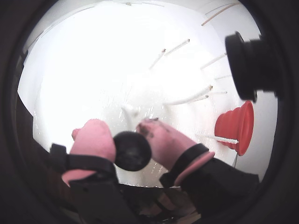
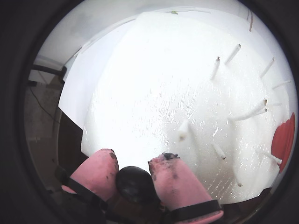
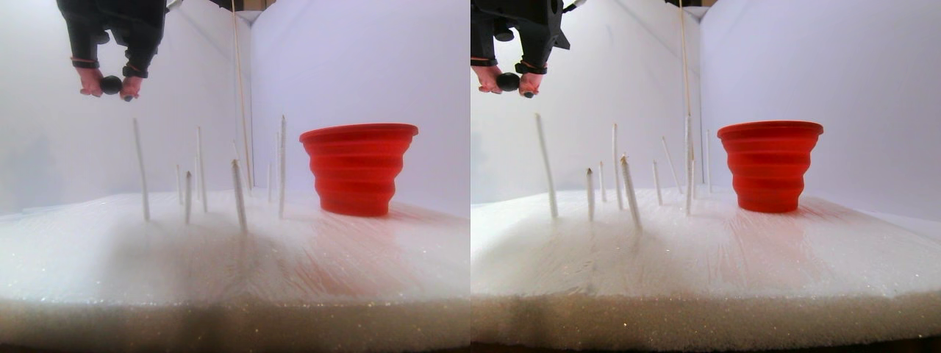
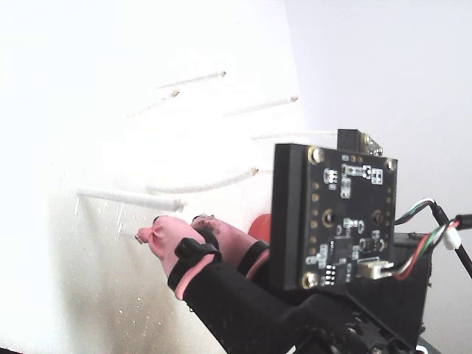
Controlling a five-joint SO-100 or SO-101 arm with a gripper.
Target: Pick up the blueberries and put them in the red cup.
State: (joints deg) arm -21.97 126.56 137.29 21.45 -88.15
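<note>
The gripper (image 1: 125, 135) is closed most of the way on one dark berry (image 1: 132, 150), pinched between its two pink-covered fingers (image 1: 93, 140). Both wrist views show the ball wedged between the fingers a little back from the tips (image 2: 134, 184). In the stereo pair view the gripper (image 3: 110, 94) hangs high above the white foam bed (image 3: 220, 257), fingers pointing down, with the berry (image 3: 111, 84) well clear of the foam.

White sticks (image 3: 140, 169) stand upright in the foam below and beyond the gripper. None touches it.

The cup (image 3: 358, 169) stands upright on the foam, well apart from the gripper and much lower. In a wrist view it sits off to the right of the fingers (image 1: 236, 125), past the sticks. Its inside is not shown clearly in any view, so I cannot tell what it holds. In the close side view a circuit board (image 4: 332, 221) mounted on the arm hides most of the cup.
</note>
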